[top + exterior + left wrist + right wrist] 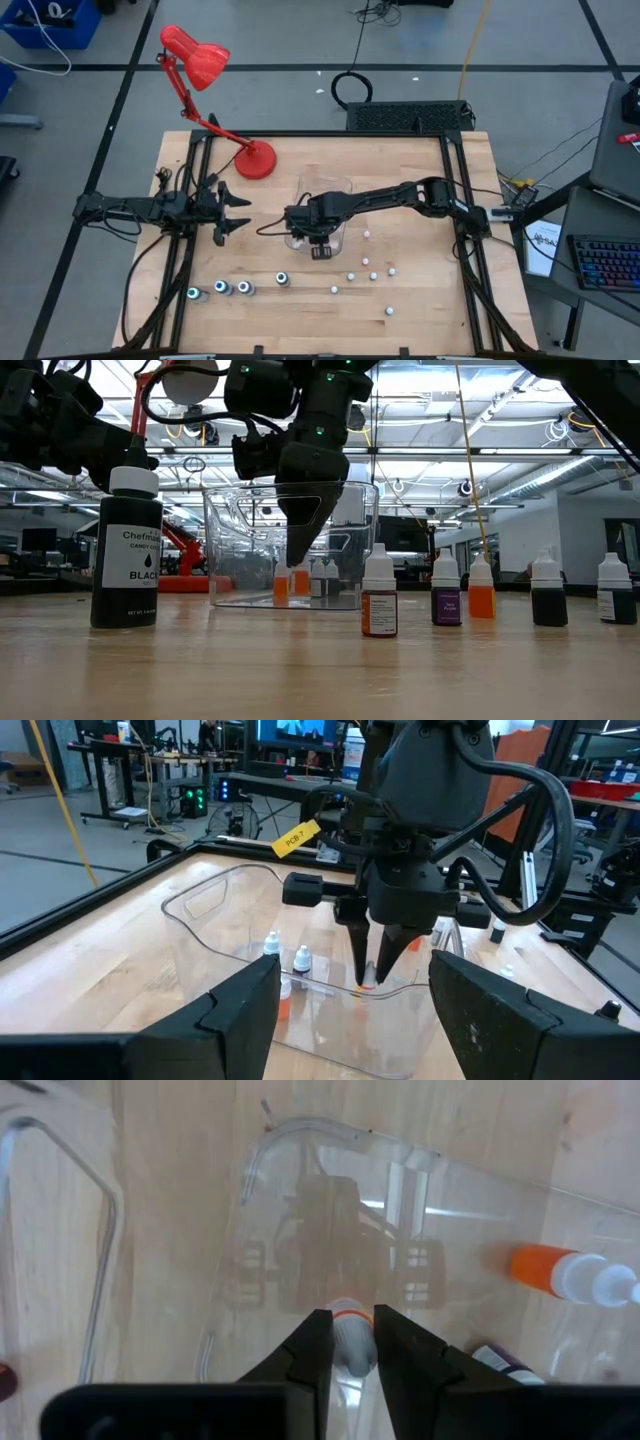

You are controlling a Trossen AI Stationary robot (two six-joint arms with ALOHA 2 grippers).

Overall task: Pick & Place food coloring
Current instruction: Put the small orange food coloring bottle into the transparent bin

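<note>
We see the right gripper (320, 240) reached across to the table's middle, pointing straight down into the clear tub (341, 190). Its jaws stand narrow around a white-capped bottle (349, 1342) between the fingertips, inside the tub. The left gripper (232, 212) waits near the left edge, jaws parted with nothing between them. We count four dark round bottles (220, 288) in a row toward the front left, and seven small white-capped ones (373, 276) scattered toward the front right. At least three more bottles lie or stand in the tub; an exact count there we cannot tell.
</note>
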